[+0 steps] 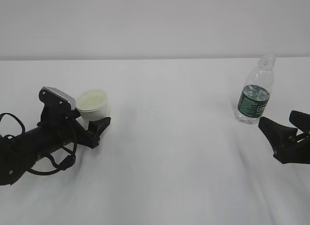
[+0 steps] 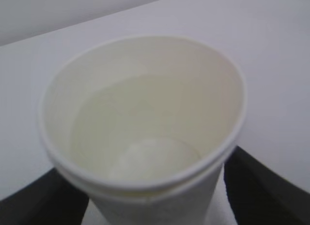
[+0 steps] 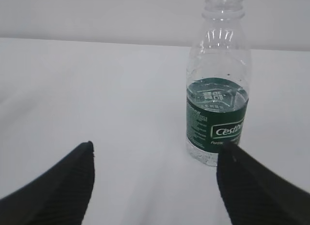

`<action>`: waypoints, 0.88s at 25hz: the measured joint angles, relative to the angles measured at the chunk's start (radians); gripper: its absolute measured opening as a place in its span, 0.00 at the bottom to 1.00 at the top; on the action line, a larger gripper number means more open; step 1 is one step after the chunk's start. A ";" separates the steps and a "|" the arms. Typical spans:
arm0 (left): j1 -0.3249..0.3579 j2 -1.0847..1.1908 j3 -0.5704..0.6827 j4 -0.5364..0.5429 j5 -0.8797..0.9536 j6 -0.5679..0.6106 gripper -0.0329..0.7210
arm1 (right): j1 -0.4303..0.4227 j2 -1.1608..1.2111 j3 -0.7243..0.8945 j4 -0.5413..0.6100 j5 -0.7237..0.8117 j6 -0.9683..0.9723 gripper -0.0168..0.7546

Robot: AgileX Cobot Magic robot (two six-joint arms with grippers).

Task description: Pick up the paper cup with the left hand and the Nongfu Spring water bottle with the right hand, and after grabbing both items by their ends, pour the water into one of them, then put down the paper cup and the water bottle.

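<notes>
A white paper cup (image 1: pixel 93 104) stands upright on the white table (image 1: pixel 169 152) at left, its walls between the spread fingers of the left hand (image 1: pixel 92 124), which sit at the cup's base on either side; the wrist view shows a narrow gap at least on one side, so the hand reads as wide rather than clamped. The cup's pale inside shows a faint line that may be the level of the water (image 2: pixel 140 128), though that is hard to confirm. Well apart at right, the uncapped C'estbon water bottle (image 1: pixel 255 91) stands upright, partly full to about the top of its green label, just ahead of the right hand (image 1: pixel 285 129), whose fingers are wide and grip nothing. Risks from here, as a judgement: a left arm drawing back off-line could clip and tip the light cup; a right hand nudging the open bottle could topple it and spill
</notes>
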 joint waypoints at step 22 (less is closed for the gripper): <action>0.000 -0.119 0.162 -0.043 -0.002 0.002 0.85 | 0.000 0.000 0.000 -0.017 0.000 0.005 0.78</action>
